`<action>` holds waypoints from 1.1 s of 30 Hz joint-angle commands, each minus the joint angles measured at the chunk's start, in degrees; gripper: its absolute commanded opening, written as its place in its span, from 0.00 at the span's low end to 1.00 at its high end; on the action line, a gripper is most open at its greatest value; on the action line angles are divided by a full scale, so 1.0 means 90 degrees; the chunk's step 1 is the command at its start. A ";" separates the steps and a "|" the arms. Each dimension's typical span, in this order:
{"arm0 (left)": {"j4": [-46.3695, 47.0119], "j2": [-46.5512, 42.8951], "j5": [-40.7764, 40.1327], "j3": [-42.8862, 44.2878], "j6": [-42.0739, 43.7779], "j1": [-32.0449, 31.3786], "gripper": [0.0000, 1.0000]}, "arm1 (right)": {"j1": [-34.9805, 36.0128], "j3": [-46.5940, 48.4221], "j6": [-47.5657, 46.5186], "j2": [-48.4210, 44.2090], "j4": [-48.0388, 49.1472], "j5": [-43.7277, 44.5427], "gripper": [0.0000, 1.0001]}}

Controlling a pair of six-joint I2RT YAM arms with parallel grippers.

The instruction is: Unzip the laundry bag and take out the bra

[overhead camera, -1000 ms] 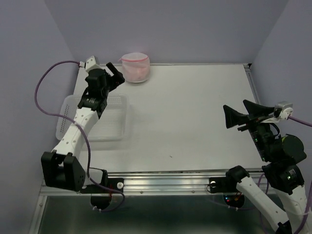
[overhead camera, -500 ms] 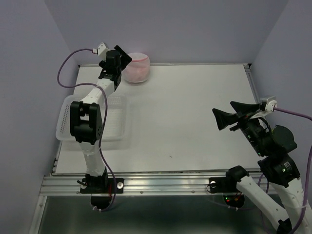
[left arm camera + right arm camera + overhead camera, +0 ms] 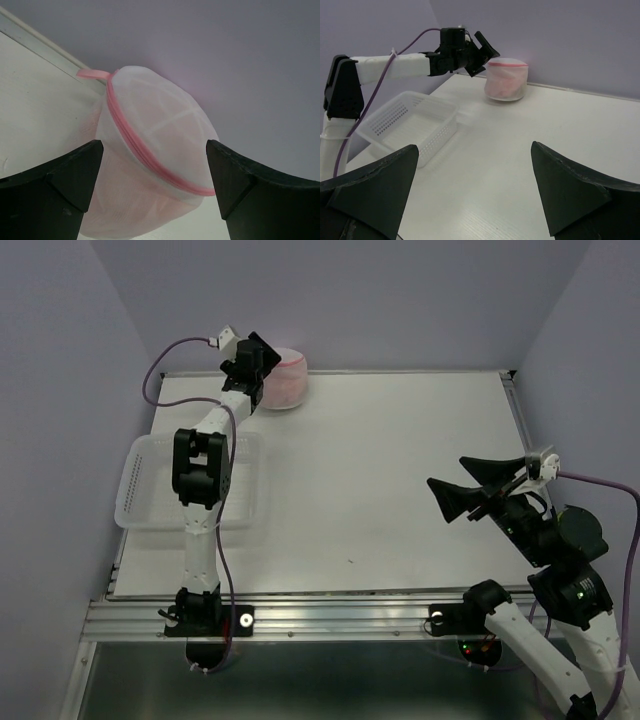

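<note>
Seen from above, a white table (image 3: 400, 470) stands between lilac walls. The bag (image 3: 287, 382), a small round pouch of white mesh with pink zipper trim, sits at the table's far edge, upper left of centre in the frame, against the back wall. Its zipper looks closed, and something pink shows faintly through the mesh.

The left arm stretches up the left side of the frame. The left gripper (image 3: 265, 360) hangs just beside the bag, jaws spread wide and holding nothing. In its wrist view the bag fills the gap between the two dark fingers, with a pink loop sticking out at the bag's upper left.

A clear plastic basket (image 3: 140, 490) lies at the table's left edge.

The right gripper (image 3: 447, 470) is at the right of the frame, well apart from the bag, also spread wide and holding nothing.
</note>
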 commanded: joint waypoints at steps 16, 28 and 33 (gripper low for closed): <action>0.1418 -0.1231 0.1270 -0.1346 0.0565 -0.0485 0.00 | 0.0039 -0.0442 0.0260 0.0054 0.0401 -0.0228 1.00; 0.2931 -0.4288 0.0991 -0.5903 -0.0371 -0.3060 0.00 | 0.0039 -0.0677 0.0602 -0.0200 0.0304 -0.0180 1.00; 0.3643 -0.5265 -0.0891 -0.7487 -0.1308 -0.4380 0.00 | 0.0039 -0.0892 0.0641 -0.0356 0.0265 -0.0229 1.00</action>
